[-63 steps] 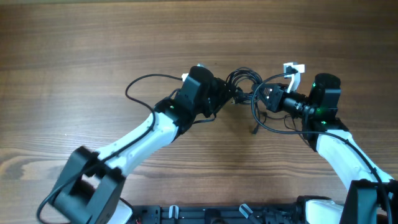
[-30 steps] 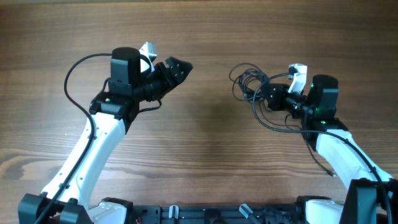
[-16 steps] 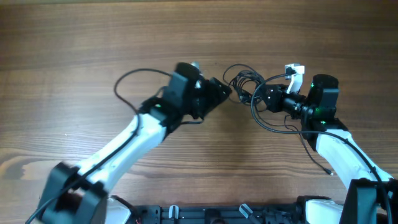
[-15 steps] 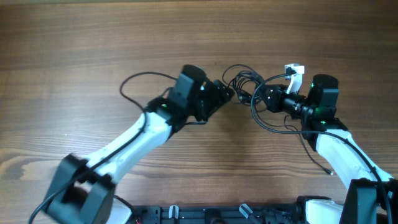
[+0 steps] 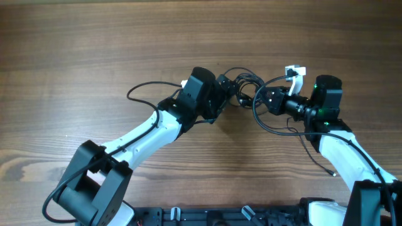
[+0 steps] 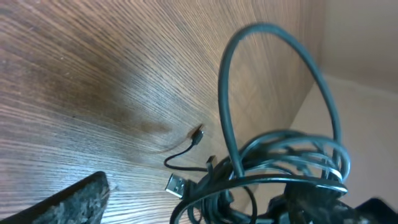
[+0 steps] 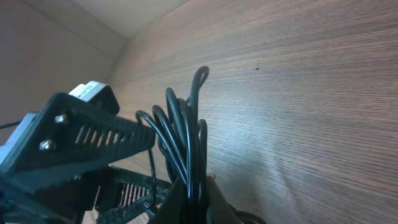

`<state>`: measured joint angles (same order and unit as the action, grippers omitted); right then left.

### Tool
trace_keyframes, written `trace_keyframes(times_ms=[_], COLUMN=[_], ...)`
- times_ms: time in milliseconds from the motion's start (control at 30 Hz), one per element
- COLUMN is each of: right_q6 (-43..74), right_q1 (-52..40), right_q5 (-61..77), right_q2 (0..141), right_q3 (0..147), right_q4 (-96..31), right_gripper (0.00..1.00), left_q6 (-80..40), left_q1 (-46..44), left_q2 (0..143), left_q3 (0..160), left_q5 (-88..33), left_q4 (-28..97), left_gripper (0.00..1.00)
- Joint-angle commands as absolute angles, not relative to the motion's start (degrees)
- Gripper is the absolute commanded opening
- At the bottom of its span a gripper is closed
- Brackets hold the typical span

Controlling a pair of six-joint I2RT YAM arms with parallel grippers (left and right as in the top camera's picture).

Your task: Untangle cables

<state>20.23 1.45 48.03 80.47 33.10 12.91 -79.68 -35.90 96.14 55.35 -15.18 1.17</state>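
1. One wooden worktop [image 5: 88, 37] carried everything. Two robot arms extended over it from its near edge, one on each side.
2. One tangled bundle of cables [image 5: 244, 86] sat about mid-worktop, a little toward the right edge, between the two tools. Its strands were thin, black and looped over one another too closely to count.
3. The right tool [image 5: 264, 99] was clenched on the cables at the bundle's right side. In its wrist view several black loops stood up from between its closed fingers.
4. The left tool [image 5: 226, 94] was released, its jaws wide apart, at the bundle's left side. Its wrist view showed two fingers. One finger [image 6: 68, 202] was well apart from the cords. The other was just beside the coil, and whether it touched the coil could not be told.
5. One large loop [image 6: 273, 74] arched clear above the coil in that same view.
6. Two plug ends hung in the air beside the coil: one silvery flat plug [image 6: 176, 185] and one small dark tip [image 6: 198, 135].
7. One thin strand [image 5: 317, 157] trailed from the bundle toward the near right corner, alongside the right arm.
8. One thicker arm cable [image 5: 141, 88] curved out beside the left arm.
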Motion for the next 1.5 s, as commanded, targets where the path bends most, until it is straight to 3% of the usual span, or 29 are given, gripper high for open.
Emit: trace_keyframes(times_ms=[0,367,600,833,1033,1167,1267,1467], right_q6=[19.51,19.53,19.53,19.66,19.64,19.73,22.02,25.69], right_q1=[1.45,1.45,1.45,1.45,1.48,2.26,4.47,11.14], right_q5=[51.2,53.76,55.42,57.95,50.35,35.42,31.88,35.29], right_q2=[80.66,80.62,80.62,80.62,80.62,80.62,80.62,79.5], right_q3=[33.32,33.32,33.32,33.32,33.32,33.32,33.34,33.45], right_q4=[13.06,13.06,13.43,16.53,20.16,19.92,20.21,21.56], right_gripper=[0.05,0.04,0.05,0.05,0.04,0.04,0.04,0.05], left_q6=[-82.59,-84.25,-84.23,-80.84,-56.84,-42.72,-35.88,-26.5], left_q1=[-35.83,-35.57,-35.53,-36.34,-36.97,-34.46,-30.79,-23.66], left_q2=[97.17,97.47,98.61,102.04,102.1,102.08,101.89,101.89], left_q3=[55.51,55.51,55.51,55.51,55.51,55.51,55.53,55.51], left_q5=[-12.64,-5.91,-7.01,-12.45,-22.44,-39.53,-50.94,-51.37], left_q4=[2.68,5.15,5.19,4.14,3.75,4.1,7.18,20.1], left_gripper=[0.9,0.98,0.94,0.66,0.42,0.33,0.29,0.2])
